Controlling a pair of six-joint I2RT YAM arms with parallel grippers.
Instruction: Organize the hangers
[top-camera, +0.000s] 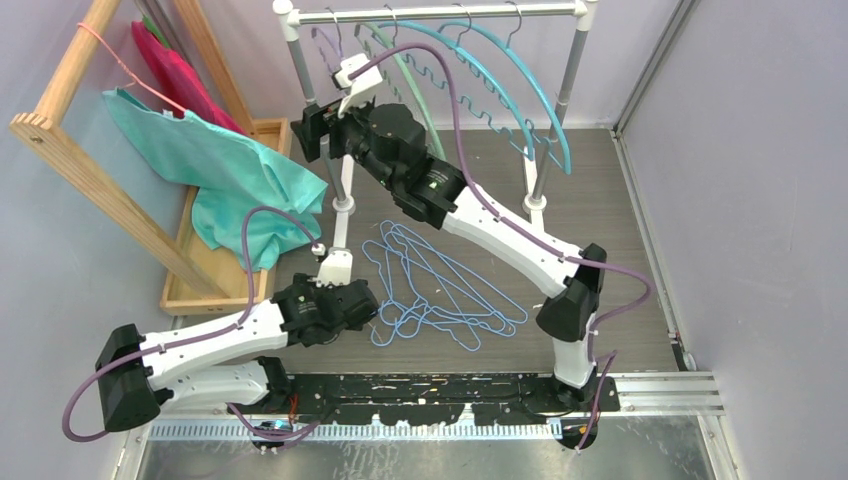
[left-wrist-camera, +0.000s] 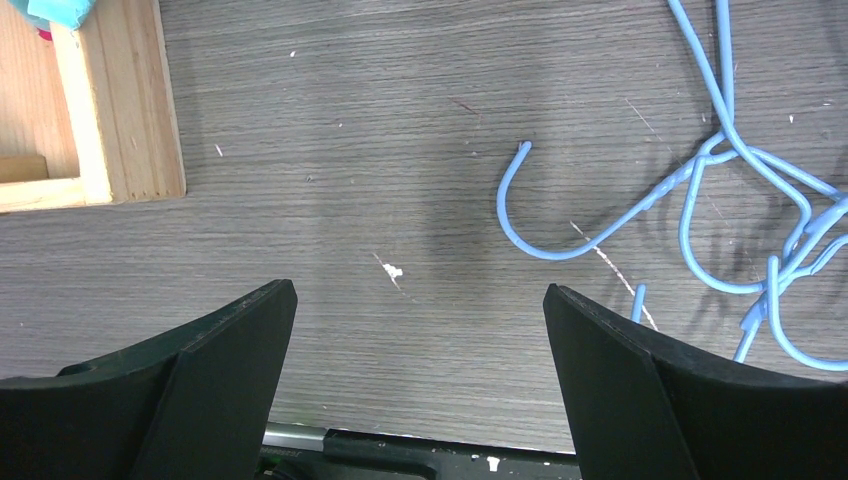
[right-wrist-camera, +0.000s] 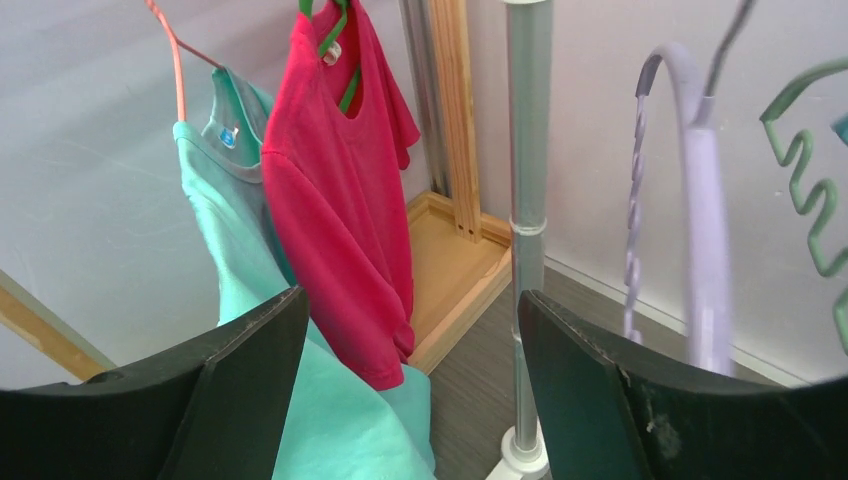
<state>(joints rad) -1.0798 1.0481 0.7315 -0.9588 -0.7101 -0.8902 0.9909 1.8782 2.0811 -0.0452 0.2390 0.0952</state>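
Two white-and-black robot arms are rising from the near edge of a gray wood-grain table (top-camera: 620, 200). At the far side, a metal clothes rail (top-camera: 430, 14) is standing on two posts, and a slanted wooden frame (top-camera: 100, 188) on the left is carrying a teal garment (top-camera: 230, 170) and a red one (right-wrist-camera: 340, 180).

The right gripper (right-wrist-camera: 412, 300) is hovering high beside the rail's left post, its jaws spread wide with nothing between them. Arched plastic hangers (top-camera: 520, 80) in teal, green and purple, with zigzag notched bars, are hanging from the rail.

The left gripper (left-wrist-camera: 420, 300) is hanging low over bare table, jaws likewise parted and empty. Just to its right, light-blue wire hangers (top-camera: 440, 290) are lying in a tangled heap at mid-table. They are looking light, thin and springy, and likely to snag one another. One hook (left-wrist-camera: 501, 210) is sticking out clear of the heap, probably the easiest place to pinch.
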